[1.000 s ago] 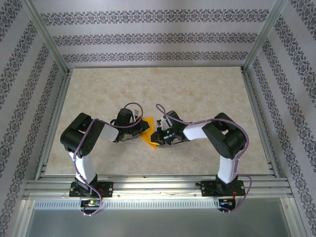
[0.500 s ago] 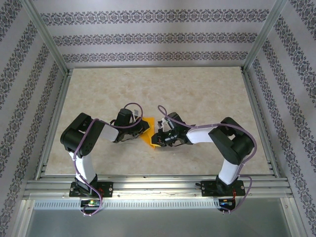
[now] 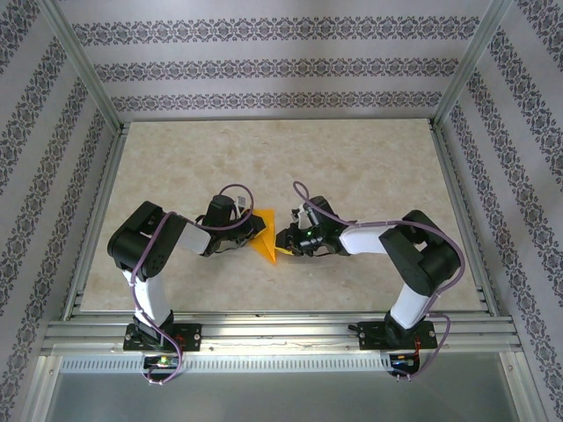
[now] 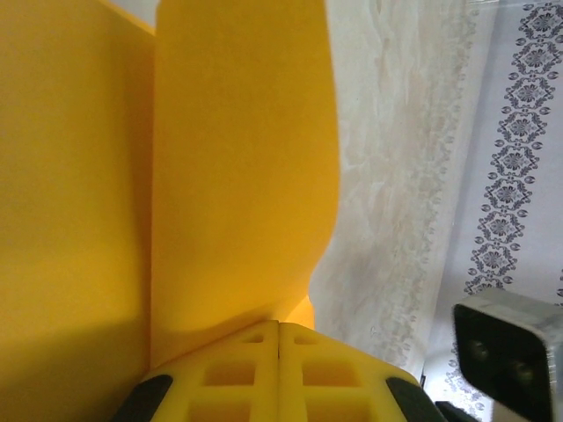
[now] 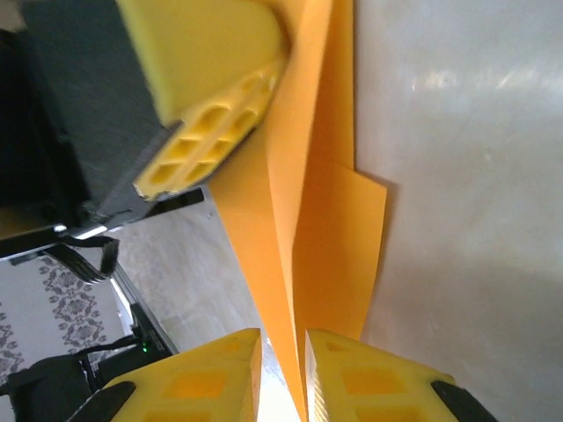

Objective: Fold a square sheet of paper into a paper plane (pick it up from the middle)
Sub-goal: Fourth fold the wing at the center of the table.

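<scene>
Apparently, paper (image 5: pixel 327 230) edge between parted right fingers (image 5: pixel 378 380)

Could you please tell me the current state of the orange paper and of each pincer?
orange paper: partly folded, layers overlapping along a long crease.
left pincer: shut on the orange paper.
right pincer: slightly open, one finger on either side of the paper's edge, not clamping it.
</scene>
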You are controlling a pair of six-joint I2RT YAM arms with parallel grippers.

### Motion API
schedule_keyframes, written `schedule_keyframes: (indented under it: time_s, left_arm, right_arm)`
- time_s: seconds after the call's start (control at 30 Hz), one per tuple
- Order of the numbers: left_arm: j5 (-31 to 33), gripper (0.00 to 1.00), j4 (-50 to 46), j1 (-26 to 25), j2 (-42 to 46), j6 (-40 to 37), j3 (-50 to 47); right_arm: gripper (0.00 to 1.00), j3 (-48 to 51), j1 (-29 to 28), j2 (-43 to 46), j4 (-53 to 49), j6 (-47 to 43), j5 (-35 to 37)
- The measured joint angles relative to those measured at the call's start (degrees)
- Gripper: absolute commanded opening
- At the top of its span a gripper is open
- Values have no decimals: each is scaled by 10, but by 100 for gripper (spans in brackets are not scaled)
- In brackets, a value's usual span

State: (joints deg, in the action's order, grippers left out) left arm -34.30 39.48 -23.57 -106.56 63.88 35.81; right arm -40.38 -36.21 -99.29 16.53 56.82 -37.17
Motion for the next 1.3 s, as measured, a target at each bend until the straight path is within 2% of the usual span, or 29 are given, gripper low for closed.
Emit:
schedule_keyframes:
  time_s: [0.33,0.6,1.07,1.3]
  left_arm:
    - [3,1,20,0,0,10,-11]
    - [4,1,23,0,0,11,-13]
    - [9,1,34,0,0,19,-19]
    - [12,1,36,0,2,22,-21]
  right_arm:
    - [11,-3,-4,-23,18,9,-19]
    - [10,-5,-10,-36,28,7,-41]
    - [10,-12,-22,-57,22,-2,-50]
    - [19,-14,-27,-58,22,-2,-56]
